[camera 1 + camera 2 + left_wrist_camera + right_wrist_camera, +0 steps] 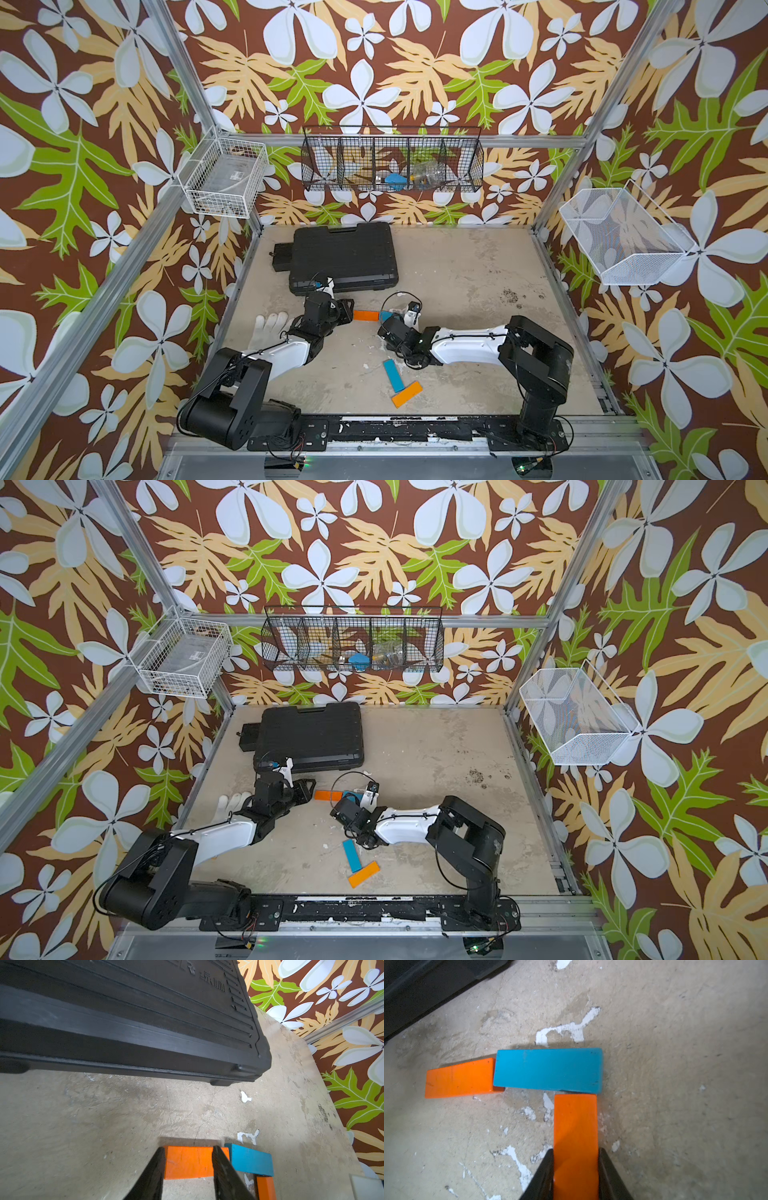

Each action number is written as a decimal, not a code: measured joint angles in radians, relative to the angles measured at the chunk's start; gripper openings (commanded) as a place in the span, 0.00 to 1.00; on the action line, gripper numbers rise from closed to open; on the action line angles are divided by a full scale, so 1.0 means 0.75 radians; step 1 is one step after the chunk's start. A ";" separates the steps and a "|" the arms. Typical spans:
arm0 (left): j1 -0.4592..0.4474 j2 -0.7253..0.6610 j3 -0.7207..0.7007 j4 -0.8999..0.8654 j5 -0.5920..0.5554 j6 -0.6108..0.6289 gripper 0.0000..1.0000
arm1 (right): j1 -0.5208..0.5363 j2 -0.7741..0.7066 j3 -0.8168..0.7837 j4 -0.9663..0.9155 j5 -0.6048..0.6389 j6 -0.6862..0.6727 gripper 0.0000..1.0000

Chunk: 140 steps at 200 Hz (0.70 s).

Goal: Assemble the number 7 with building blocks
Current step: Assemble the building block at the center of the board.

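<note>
Stem start | your right hand (576, 1151) grips stem orange bar (575, 1122) beside blue bar (548, 1070) | left hand (189, 1147) astride top orange bar (189, 1162), grip unclear | next: butt flush, release

No writing can be read
The black case (128, 1022) bears raised moulded characters, cut off and too blurred to read; a small label (238, 176) in the white wire basket (195, 199) is too tiny.
</note>
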 measured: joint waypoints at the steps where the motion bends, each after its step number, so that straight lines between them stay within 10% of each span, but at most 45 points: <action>1: 0.000 0.000 0.000 0.000 -0.001 0.000 0.41 | 0.001 0.001 0.002 -0.002 0.001 0.002 0.33; 140: 0.000 -0.002 -0.003 0.000 0.000 0.000 0.41 | 0.003 0.035 0.040 -0.018 0.017 0.004 0.51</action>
